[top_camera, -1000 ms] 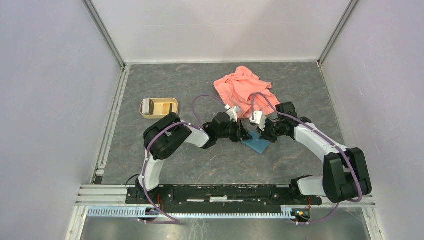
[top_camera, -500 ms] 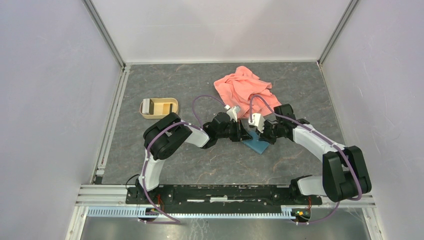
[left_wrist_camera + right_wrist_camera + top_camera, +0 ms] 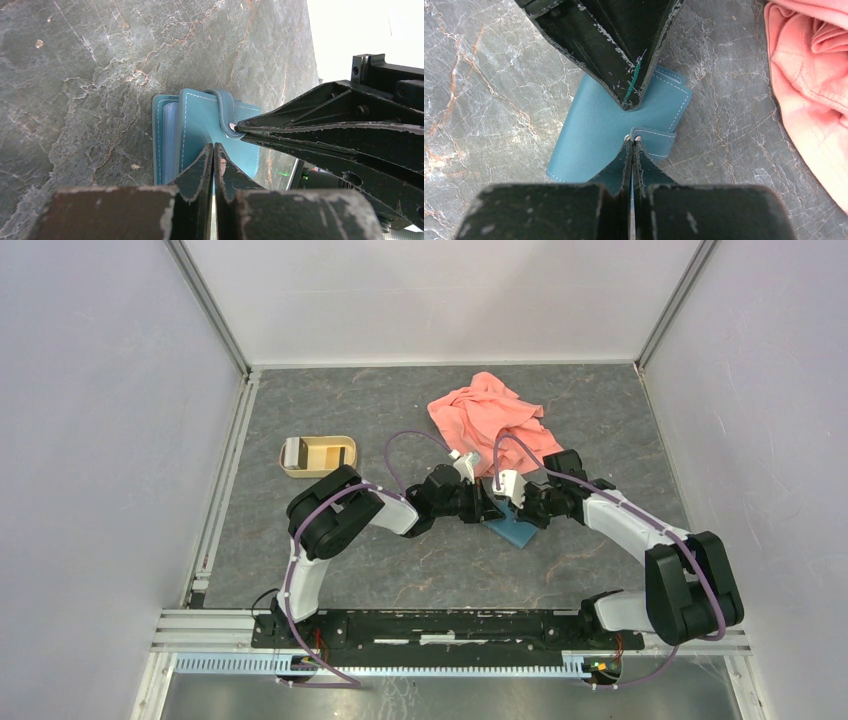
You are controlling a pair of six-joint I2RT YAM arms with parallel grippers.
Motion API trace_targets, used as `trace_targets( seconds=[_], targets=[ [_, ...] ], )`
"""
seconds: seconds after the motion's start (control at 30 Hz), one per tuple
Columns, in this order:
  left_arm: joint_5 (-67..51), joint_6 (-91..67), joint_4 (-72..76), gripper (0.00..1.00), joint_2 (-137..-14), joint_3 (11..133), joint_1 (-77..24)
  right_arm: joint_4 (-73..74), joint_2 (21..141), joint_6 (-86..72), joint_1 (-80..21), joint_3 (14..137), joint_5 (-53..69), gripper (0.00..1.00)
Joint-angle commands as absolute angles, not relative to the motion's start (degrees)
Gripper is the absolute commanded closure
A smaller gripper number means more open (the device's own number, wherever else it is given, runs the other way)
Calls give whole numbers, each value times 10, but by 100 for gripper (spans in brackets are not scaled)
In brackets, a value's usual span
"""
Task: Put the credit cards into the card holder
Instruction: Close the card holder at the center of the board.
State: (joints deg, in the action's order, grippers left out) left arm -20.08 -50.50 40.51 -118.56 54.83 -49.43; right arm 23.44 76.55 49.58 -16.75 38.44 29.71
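The card holder [image 3: 516, 532] is a teal wallet lying folded on the grey table between both arms. It also fills the middle of the left wrist view [image 3: 200, 120] and the right wrist view [image 3: 589, 140]. My left gripper [image 3: 214, 146] is shut, its tips pressing on the teal cover, and it reaches in from the left [image 3: 492, 508]. My right gripper [image 3: 632, 141] is shut too, its tips set at the small round snap on the strap [image 3: 656, 141]. In the overhead view the right gripper [image 3: 517, 508] meets the left one over the wallet. No credit cards show in any view.
A salmon-pink cloth [image 3: 490, 420] lies crumpled just behind the grippers and shows at the right edge of the right wrist view [image 3: 814, 85]. A tan tray [image 3: 330, 470] sits at the back left with a greyish-white piece at its left end. Metal rails border the table.
The right arm has barely moved, keeping its shut tips close to the left gripper at the wallet's strap. The left arm and the wallet have stayed put.
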Motion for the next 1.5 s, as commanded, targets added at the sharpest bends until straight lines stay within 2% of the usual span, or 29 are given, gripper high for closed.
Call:
trace_targets(
  seconds=[0.0,0.4,1.47],
  targets=[
    [-197,-518,395,91,-1203,545,-492,250,751,514,-176,374,298,100],
    [-199,-519,393,91,-1205,549,-491,263,742,539,-197,367,291,100],
    [-205,-525,398,92,-1201,547,-491,278,760,556,-298,333,159,100]
  ],
)
